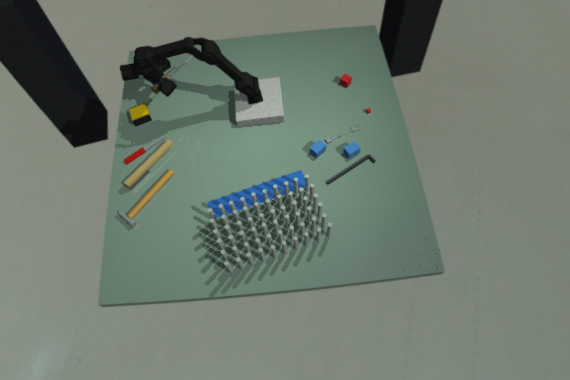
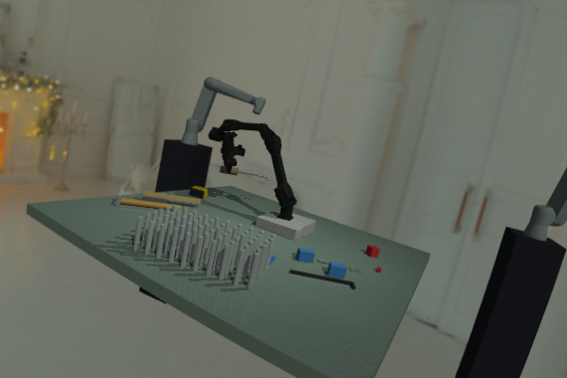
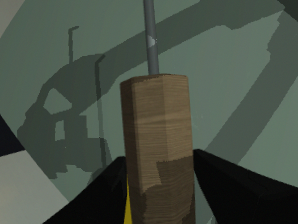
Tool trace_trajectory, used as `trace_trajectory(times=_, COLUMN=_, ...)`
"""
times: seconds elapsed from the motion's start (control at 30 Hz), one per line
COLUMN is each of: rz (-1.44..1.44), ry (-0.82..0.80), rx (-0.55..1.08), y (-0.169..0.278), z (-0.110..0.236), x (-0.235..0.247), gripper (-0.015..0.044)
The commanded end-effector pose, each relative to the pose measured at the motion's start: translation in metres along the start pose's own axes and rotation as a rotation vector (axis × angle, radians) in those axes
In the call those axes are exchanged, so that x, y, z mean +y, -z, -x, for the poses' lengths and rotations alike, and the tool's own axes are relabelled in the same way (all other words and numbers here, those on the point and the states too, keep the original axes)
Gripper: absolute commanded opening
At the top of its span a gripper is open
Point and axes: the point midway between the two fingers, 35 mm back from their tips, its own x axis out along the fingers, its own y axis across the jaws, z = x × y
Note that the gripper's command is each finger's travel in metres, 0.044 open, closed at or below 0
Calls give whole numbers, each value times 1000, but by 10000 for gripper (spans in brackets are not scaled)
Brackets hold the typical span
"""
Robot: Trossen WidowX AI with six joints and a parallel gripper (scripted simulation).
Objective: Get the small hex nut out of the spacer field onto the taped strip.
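My gripper (image 1: 161,83) (image 2: 229,169) (image 3: 159,159) is shut on the wooden handle (image 2: 225,170) (image 3: 157,115) of a tool, held above the table's back left. A thin grey metal rod (image 1: 181,65) (image 2: 253,174) (image 3: 150,35) runs out of the handle; its end is out of the wrist view, but its shadow shows a short bend. The grey spacers (image 1: 329,230) (image 2: 253,271) stand upright in rows, far from the gripper. The blue taped strip (image 1: 216,210) (image 2: 272,261) lies along their near-arm side. A tiny dark ring (image 1: 279,191), apparently the nut, shows at the strip's spacer-side edge, among the front spacers.
A yellow block (image 1: 139,113) (image 2: 199,191), red-handled tool (image 1: 135,155), wooden bar (image 1: 149,164) and hammer (image 1: 150,194) lie left. Blue blocks (image 1: 317,148) (image 1: 351,150), a wrench (image 1: 342,134), a black angled bar (image 1: 348,170) and red cubes (image 1: 345,80) (image 1: 368,110) lie right.
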Motion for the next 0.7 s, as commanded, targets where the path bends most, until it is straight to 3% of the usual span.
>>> trace_trajectory(times=0.0, rz=-5, ry=-6, rx=-8, y=0, z=-3, x=0, gripper=0)
trace_trajectory(times=0.67, rz=-5, ry=-6, rx=-8, y=7, z=-19, x=-2, gripper=0)
